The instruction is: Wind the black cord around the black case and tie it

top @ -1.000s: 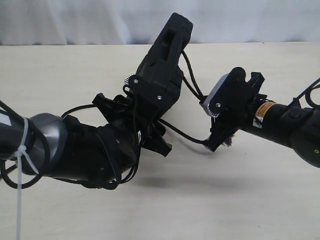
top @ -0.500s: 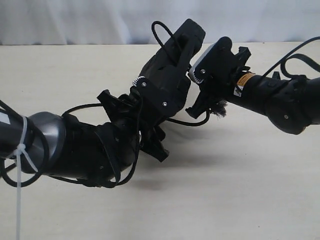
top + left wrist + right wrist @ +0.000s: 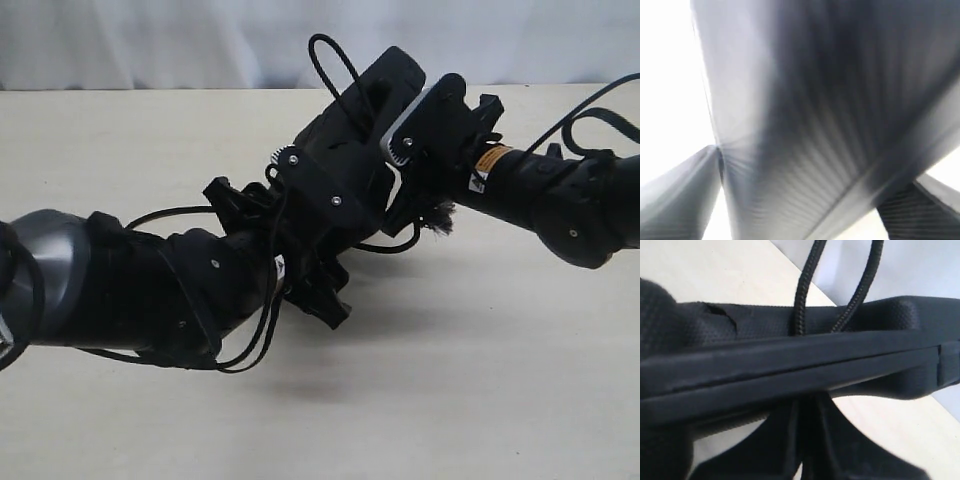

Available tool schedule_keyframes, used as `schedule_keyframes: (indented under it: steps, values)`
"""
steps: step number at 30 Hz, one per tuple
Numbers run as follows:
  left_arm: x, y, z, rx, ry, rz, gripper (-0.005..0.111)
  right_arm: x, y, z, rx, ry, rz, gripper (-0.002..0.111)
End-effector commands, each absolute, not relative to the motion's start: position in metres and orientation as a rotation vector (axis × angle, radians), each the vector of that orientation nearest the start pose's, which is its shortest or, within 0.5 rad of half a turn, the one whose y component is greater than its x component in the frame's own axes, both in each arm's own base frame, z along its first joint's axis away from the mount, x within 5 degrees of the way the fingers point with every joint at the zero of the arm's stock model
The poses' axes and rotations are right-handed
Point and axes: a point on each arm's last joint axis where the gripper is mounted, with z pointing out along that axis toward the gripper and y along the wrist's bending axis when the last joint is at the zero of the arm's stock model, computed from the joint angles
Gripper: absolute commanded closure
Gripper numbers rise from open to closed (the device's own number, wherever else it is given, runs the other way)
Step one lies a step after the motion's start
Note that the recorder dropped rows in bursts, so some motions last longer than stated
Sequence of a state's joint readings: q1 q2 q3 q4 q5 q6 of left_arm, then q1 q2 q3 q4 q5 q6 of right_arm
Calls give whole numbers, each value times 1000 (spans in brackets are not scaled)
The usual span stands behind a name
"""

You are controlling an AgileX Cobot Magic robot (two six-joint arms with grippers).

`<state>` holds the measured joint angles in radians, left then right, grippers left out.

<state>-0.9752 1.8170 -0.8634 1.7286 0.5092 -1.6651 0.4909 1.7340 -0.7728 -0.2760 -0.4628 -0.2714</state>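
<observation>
Left gripper grasps soft matte black fabric case, tilted aloft. Right gripper, at the case's 3 o'clock, clenches thin black braided cord.

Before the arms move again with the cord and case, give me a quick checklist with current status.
1. Left gripper holding the black case off the table: ok.
2. Right gripper shut on the black cord by its frayed end: ok.
3. Cord over the case's edge: ok, two strands.
4. Cord snug: not ok, a loop stands clear.
5. Knot tied: cannot tell.
</observation>
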Motion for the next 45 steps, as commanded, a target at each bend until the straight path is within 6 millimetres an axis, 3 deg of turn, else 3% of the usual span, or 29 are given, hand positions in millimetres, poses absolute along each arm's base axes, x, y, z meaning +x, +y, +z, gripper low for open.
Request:
schedule_keyframes:
  steps: [1, 10, 12, 17, 25, 33, 45]
  values:
    - [225, -254, 180, 822, 2030, 53, 32, 299, 173, 181, -1028, 1702, 108, 104]
    - [226, -234, 228, 629, 1925, 109, 32, 299, 173, 181, -1031, 1703, 106, 104]
    - [224, -235, 230, 638, 1926, 86, 32, 299, 173, 181, -1031, 1703, 106, 104]
    - [208, -259, 221, 910, 1947, -204, 33, 299, 173, 181, -1013, 1715, 120, 104]
    - [217, -250, 225, 809, 1921, -65, 33, 299, 172, 179, -1023, 1739, 113, 104]
    - [217, -249, 230, 815, 1896, -56, 33, 299, 172, 179, -1023, 1739, 113, 104]
    - [212, -230, 272, 690, 1800, -65, 33, 299, 172, 179, -1002, 1752, 128, 104]
